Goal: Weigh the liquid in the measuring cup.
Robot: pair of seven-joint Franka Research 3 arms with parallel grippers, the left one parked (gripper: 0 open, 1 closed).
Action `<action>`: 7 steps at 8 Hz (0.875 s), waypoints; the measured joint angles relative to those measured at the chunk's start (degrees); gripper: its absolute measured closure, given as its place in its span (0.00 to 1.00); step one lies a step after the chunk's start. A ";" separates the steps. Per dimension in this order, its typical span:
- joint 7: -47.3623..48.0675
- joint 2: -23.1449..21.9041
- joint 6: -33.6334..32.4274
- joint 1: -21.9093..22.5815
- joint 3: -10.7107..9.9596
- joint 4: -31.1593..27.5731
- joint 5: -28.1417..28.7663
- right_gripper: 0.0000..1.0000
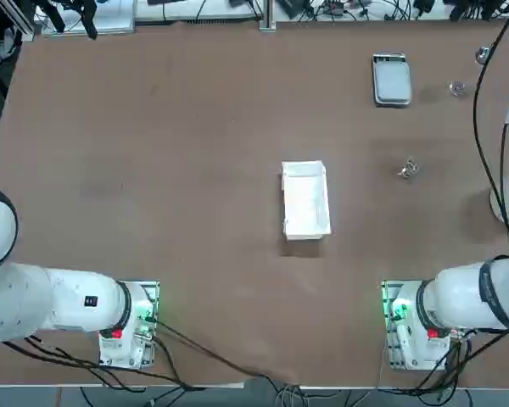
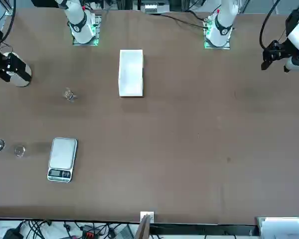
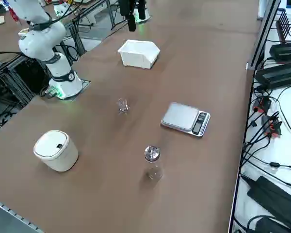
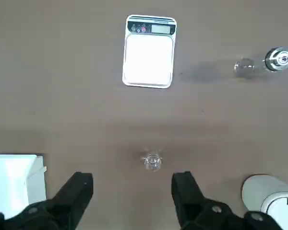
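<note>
Task not yet begun: measuring cup [image 4: 152, 161] stands on the table short of the scale [image 4: 149, 52]; right gripper [image 4: 132, 188] hangs above the cup, fingers apart, empty

Robotics lab. Brown tabletop [image 1: 195, 127] with bolted arm bases [image 1: 407, 326], cable bundles [image 3: 266, 121] and power strips [image 3: 281, 73] along the edges, metal frame racks [image 3: 19, 77] alongside.

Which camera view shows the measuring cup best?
The right wrist view: the cup stands centred on the bare table, just ahead of the open right pincer. The top, front and right side views show it only as a tiny glint.
</note>
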 joint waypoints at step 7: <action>24.73 0.32 0.01 7.78 0.61 -2.55 -3.93 0.00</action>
